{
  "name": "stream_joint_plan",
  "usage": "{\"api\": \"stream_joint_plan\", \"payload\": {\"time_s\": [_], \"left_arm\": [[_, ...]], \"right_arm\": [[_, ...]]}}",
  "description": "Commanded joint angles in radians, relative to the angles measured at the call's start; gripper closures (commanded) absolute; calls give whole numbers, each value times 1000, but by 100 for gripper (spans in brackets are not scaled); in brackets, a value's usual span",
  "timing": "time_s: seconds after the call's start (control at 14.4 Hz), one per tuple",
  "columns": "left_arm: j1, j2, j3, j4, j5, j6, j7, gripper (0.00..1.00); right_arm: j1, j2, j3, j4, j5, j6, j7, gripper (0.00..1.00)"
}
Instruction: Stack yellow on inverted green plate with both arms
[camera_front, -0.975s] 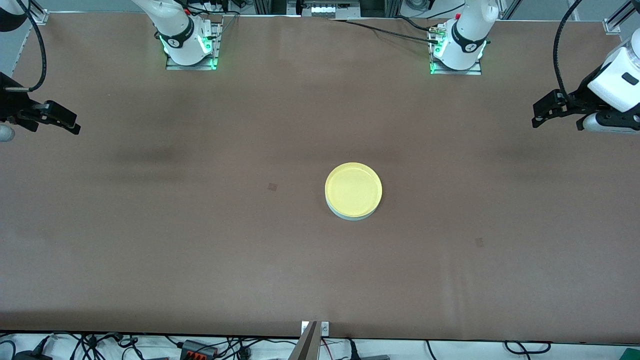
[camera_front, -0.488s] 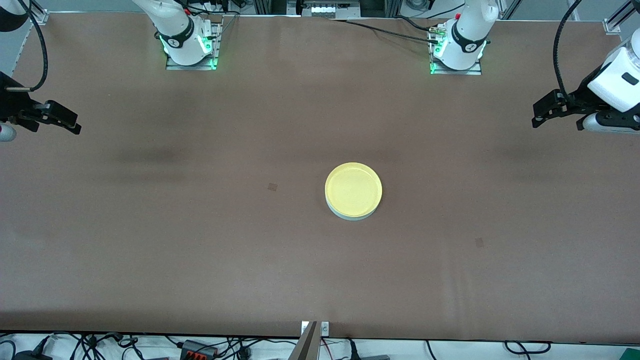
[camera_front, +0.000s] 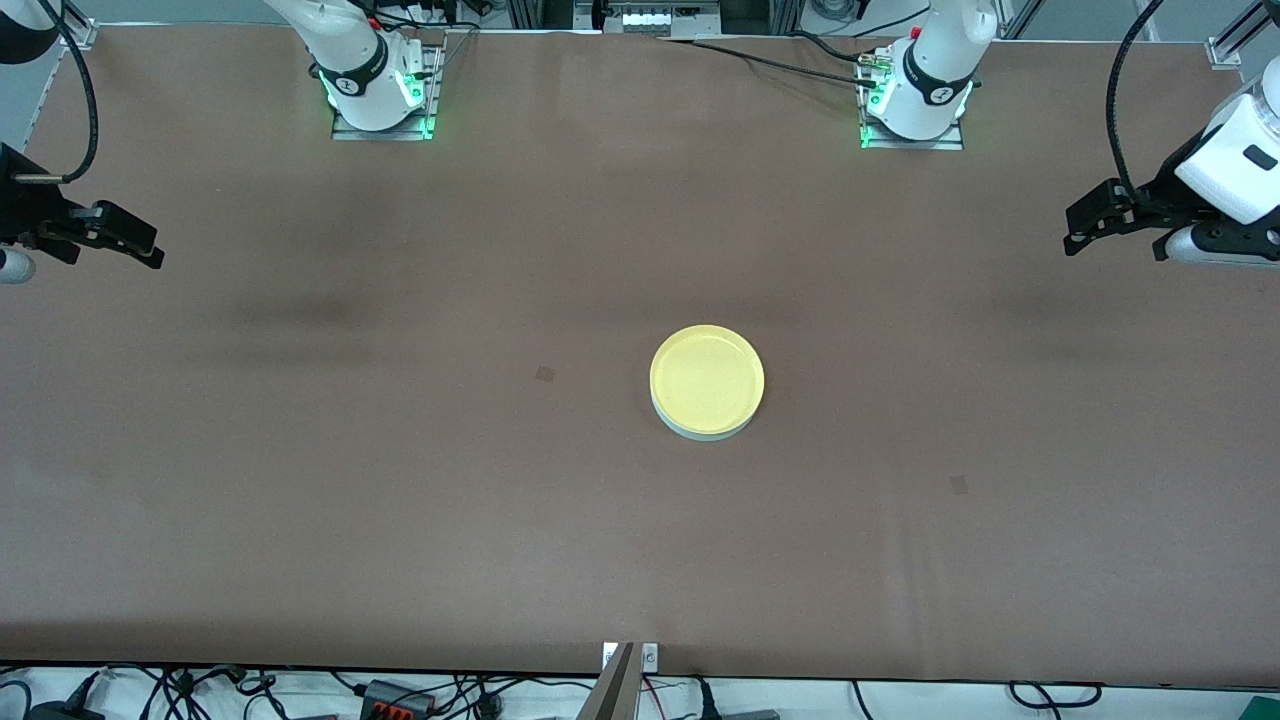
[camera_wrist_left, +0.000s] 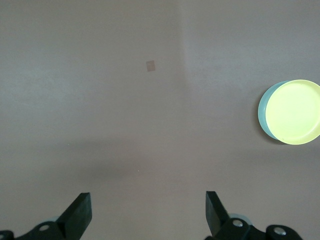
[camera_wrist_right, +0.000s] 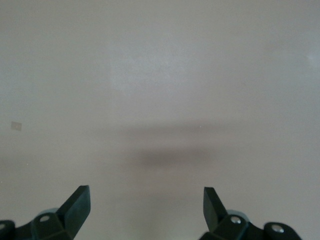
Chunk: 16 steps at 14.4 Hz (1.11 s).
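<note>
Sitting near the middle of the brown table (camera_front: 400, 480) in the front view, the round, shallow yellow plastic plate (camera_front: 707, 378) rests on top of the round, very pale mint-green plate (camera_front: 700, 431), of which only a thin crescent of rim shows at the edge nearer the camera. Both white arms are drawn back and wait: the black 2-finger left gripper (camera_front: 1074, 238) hangs over the table at the left arm's end, and the black 2-finger right gripper (camera_front: 150, 250) hangs over the right arm's end, each well apart from the stack and holding nothing. From the left wrist view, the left gripper (camera_wrist_left: 148, 212) has its fingers (camera_wrist_left: 80, 212) spread wide over bare tabletop, with the yellow plate (camera_wrist_left: 295, 111) sitting slightly off-centre on the green plate (camera_wrist_left: 262, 111), a sliver of pale rim showing along one side; a small dark square mark (camera_wrist_left: 150, 65) lies on the table. From the right wrist view, the right gripper (camera_wrist_right: 146, 209) also has its fingers (camera_wrist_right: 77, 207) spread wide, over bare tabletop and a faint shadow.
</note>
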<state>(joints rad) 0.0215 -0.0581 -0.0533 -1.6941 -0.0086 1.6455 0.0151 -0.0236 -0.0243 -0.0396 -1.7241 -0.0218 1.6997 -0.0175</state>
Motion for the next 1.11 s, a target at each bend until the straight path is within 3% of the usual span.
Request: {"api": "stream_joint_plan", "payload": {"time_s": [0.0, 1.05], "left_arm": [[6, 9, -10, 27, 22, -16, 8, 0], [6, 9, -10, 27, 25, -15, 8, 0]], "right_arm": [[-15, -25, 12, -25, -15, 0, -16, 0], [-25, -43, 3, -23, -15, -37, -30, 0]]}}
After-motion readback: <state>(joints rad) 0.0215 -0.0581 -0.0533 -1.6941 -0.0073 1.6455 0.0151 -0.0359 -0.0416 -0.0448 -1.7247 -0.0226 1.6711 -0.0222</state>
